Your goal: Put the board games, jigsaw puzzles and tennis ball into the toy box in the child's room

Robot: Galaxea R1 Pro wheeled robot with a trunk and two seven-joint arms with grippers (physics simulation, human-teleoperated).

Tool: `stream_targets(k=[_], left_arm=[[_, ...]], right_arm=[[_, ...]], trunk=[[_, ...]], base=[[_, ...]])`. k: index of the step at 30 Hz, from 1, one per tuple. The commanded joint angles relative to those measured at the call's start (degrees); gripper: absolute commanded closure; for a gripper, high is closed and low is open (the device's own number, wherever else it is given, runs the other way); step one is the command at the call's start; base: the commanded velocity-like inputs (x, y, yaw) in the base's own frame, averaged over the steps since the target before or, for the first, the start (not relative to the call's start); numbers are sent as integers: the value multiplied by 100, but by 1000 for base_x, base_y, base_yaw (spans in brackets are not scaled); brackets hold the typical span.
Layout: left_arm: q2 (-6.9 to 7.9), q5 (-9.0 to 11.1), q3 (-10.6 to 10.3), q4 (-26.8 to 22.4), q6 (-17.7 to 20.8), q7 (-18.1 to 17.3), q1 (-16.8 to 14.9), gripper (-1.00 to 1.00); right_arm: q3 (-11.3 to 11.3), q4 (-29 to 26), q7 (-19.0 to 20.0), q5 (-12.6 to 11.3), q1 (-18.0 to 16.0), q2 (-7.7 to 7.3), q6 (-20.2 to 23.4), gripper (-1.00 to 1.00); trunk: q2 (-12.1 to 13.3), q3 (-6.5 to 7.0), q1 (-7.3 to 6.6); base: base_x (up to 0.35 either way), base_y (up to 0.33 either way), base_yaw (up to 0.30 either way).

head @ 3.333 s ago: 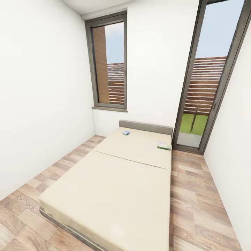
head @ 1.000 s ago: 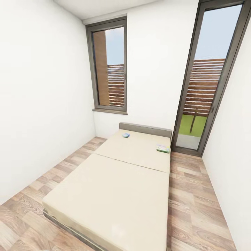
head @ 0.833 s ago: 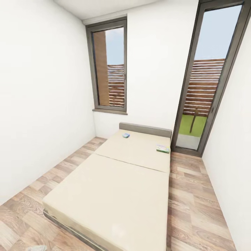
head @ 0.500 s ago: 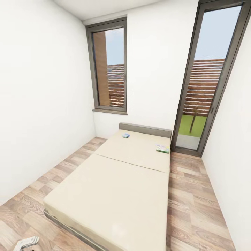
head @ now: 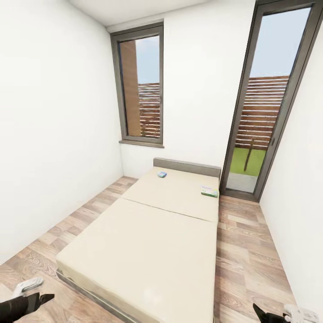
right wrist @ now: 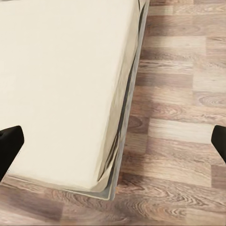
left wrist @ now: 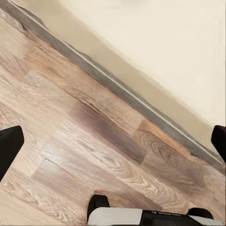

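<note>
Both grippers are cut off at the near edge, the left gripper (head: 27, 299) and right gripper (head: 287, 314) barely poking in, while the blue board game (head: 162, 174) and white-and-green board game (head: 209, 192) on the far bed (head: 148, 251) are too small to read.

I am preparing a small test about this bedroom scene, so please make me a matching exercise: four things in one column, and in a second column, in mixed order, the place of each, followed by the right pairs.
Things:
1. blue board game
2. white-and-green board game
3. left gripper
4. right gripper

Places:
A. bottom right corner of the head view, above the wooden floor
B. on the bed, close to the grey headboard
C. bottom left corner of the head view, near the foot of the bed
D. on the bed, near its edge on the glass door side

Pairs: 1-B, 2-D, 3-C, 4-A
</note>
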Motion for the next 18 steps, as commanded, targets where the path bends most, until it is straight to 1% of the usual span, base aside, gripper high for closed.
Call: stream_targets(k=[1,2,4,5,7,8,9,10,11,13,14,17,18], left_arm=[[18,-4,41,-119,173,-142,-1,-100],[67,-4,76,-328,430,-384,-1,-100],[120,0,101,-512,677,-649,-1,-100],[175,2,118,-667,895,-944,-1,-100],[224,3,126,-789,1073,-1272,-1,-100],[242,4,129,-836,1145,-1449,-1,-100],[269,1,133,-909,1256,-1821,-1,-100],[278,-3,134,-936,1298,-2013,-1,-100],[294,-11,133,-973,1363,-2393,-1,-100],[305,-21,127,-998,1425,-2759,-1,-100],[312,-30,119,-1019,1494,-3095,-1,-100],[314,-39,112,-1039,1583,-3521,-3,-100],[314,-40,111,-1044,1603,-3631,-5,-100]], right_arm=[[-2,-39,19,-27,-2,21,87,-100],[9,-84,29,-32,-38,82,197,-100],[18,-113,37,-39,-155,167,307,-100],[42,-132,45,-43,-334,280,422,-100],[98,-143,49,-45,-541,424,532,-100],[190,-148,46,-47,-749,584,630,-100],[246,-149,41,-46,-848,660,672,-100],[308,-151,37,-45,-945,735,707,-100],[451,-153,26,-44,-1127,878,759,-100],[615,-154,16,-43,-1295,1003,794,-100],[797,-154,8,-42,-1446,1115,812,-100],[1090,-155,-7,-42,-1631,1271,822,-100],[1288,-155,-26,-36,-1720,1372,820,-100]], trunk=[[-3,-1,2],[-3,-1,2],[-3,-1,2],[-3,-1,2],[-3,-1,2],[-3,-1,2],[-3,-1,2],[-3,-1,2],[-3,-1,2],[-3,-1,2],[-3,-1,2],[-3,-1,2],[-3,-1,2]], base=[[0,0,0],[0,0,0],[0,0,0],[0,0,0],[0,0,0],[0,0,0],[0,0,0],[0,0,0],[0,0,0],[0,0,0],[0,0,0],[0,0,0],[0,0,0]])
